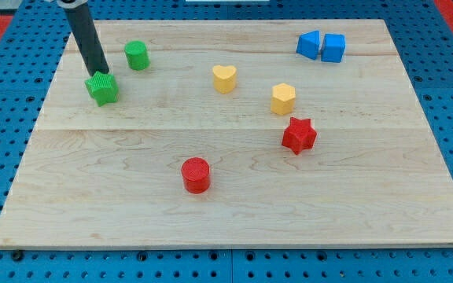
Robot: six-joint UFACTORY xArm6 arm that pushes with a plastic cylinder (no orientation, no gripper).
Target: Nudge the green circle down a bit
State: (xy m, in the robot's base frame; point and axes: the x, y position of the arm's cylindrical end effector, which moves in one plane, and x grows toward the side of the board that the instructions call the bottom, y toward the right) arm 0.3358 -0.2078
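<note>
Wooden table (234,212), near its top-left corner: green circle (137,55), an upright round block with no long axis and no facing. Green star (102,88) just below-left of it. My tip (101,73), a bare rod gripping nothing, apparently touches the star's top edge, apart from the circle. Risk: pushing from here moves the star instead; an off-centre push sends the circle sideways.

Eight blocks (225,79), one board (368,204).
</note>
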